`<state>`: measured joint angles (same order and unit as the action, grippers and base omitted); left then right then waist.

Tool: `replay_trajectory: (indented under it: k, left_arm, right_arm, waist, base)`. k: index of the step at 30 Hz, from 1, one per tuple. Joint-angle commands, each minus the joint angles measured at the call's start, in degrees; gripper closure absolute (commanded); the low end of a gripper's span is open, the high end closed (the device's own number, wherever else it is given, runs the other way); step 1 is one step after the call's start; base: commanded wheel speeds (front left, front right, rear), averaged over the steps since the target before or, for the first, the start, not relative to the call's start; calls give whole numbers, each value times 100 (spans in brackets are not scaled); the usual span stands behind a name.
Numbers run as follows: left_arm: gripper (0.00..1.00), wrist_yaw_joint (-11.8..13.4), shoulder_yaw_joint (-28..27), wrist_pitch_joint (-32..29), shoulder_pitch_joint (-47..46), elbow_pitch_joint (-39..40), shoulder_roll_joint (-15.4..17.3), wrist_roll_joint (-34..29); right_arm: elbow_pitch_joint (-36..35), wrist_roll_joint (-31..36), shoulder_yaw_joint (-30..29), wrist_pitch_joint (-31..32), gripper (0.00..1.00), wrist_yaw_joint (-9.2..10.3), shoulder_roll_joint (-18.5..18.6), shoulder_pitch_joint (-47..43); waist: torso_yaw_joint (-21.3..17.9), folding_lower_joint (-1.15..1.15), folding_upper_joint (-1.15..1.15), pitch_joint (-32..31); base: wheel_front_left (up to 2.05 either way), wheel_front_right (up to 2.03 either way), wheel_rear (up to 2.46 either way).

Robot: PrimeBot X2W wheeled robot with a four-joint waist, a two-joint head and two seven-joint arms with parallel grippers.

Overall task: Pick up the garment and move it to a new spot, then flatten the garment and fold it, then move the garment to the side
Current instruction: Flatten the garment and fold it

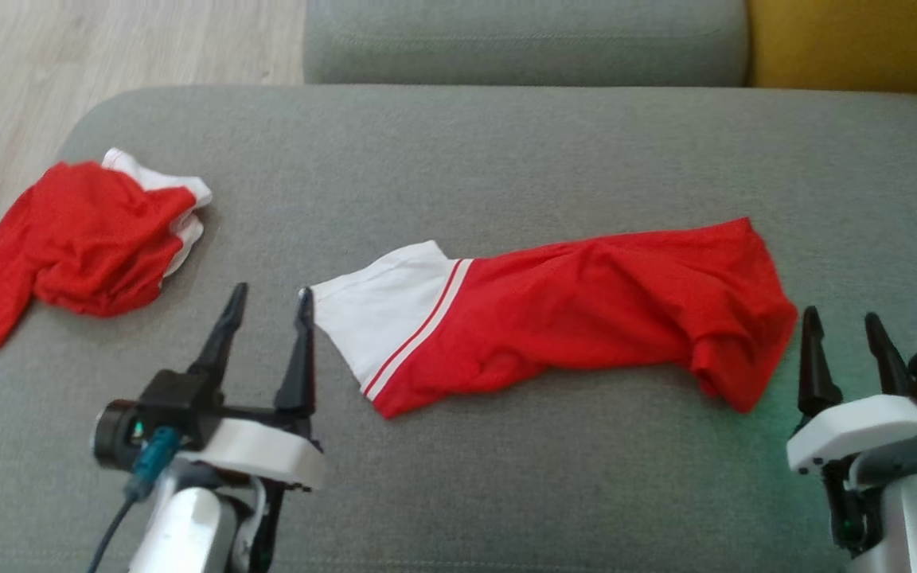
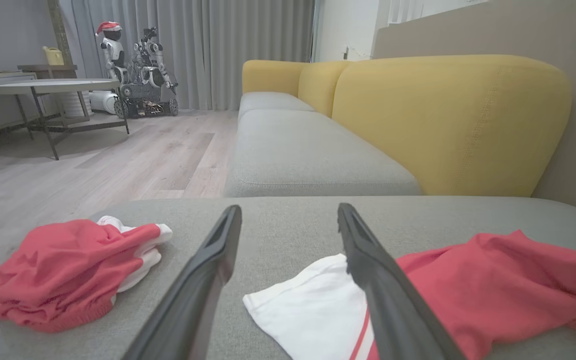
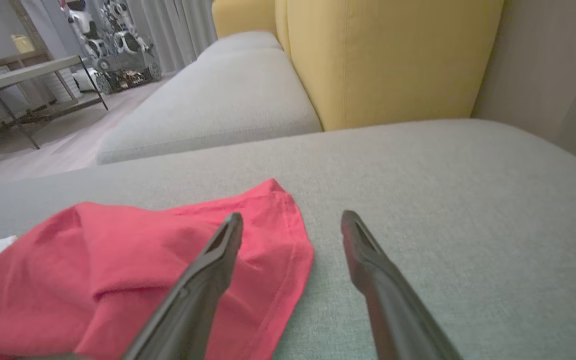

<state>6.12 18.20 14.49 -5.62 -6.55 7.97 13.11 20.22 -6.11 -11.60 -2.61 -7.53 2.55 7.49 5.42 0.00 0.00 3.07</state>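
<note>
Lying stretched but rumpled, the garment (image 1: 570, 310) rests on the grey cushion (image 1: 506, 159); flattening looks unfinished. The left gripper (image 1: 272, 290) stands empty, jaws apart, just beside its white end, the right gripper (image 1: 841, 314) likewise beside its red end (next: grasp both ends, pull taut).

A grey sofa seat (image 1: 506, 143) with yellow back cushions (image 2: 448, 120). Beyond it, a pale wooden floor (image 2: 143, 155), a round table (image 2: 43, 86), grey curtains (image 2: 228, 45), and two standing robots (image 2: 148, 65), one wearing a Santa hat (image 2: 108, 26).
</note>
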Motion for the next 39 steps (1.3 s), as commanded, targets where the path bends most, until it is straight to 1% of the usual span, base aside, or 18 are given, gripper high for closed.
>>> replay_trajectory:
  k: [1, 4, 5, 11, 17, 24, 35, 39]
  left_arm:
    - [0, 55, -259, 51, -94, 180, 132, -4]
    - [0, 122, -329, 44, 9, 181, 181, 24]
    - [0, 122, -329, 44, 9, 181, 181, 24]
    - [0, 217, -402, -22, 220, 189, 269, 68]
    - [0, 291, -427, -86, 409, 194, 309, 115]
    - [0, 351, -453, -124, 520, 181, 358, 157]
    - [0, 406, -411, -192, 491, 173, 378, 179]
    - [0, 383, -374, -212, 367, 119, 356, 212]
  right_arm:
    - [-428, -40, 249, -84, 0, 4, 34, 60]
    - [-999, -43, 495, -17, 0, 4, 33, -151]
    - [-999, -43, 495, -17, 0, 4, 33, -151]
    - [-1950, -94, 849, 263, 0, 4, 33, -645]
    - [-2470, -183, 1082, 540, 0, 4, 33, -1028]
    - [-2698, -219, 1155, 655, 0, 4, 33, -1204]
    - [-2738, -239, 1183, 675, 0, 4, 33, -1183]
    - [-2736, -279, 1190, 675, 0, 4, 33, -1158]
  waist:
    - [-93, 0, 0, -98]
    - [-171, 0, 0, -197]
    - [-171, 0, 0, -197]
    - [-258, 0, 0, -308]
    - [-310, 0, 0, -345]
    - [-333, 0, 0, -368]
    - [-305, 0, 0, -345]
    - [-302, 0, 0, -298]
  base:
    - [0, 0, 0]
    - [0, 0, 0]
    - [0, 0, 0]
    - [0, 0, 0]
    - [0, 0, 0]
    - [0, 0, 0]
    - [0, 0, 0]
    - [0, 0, 0]
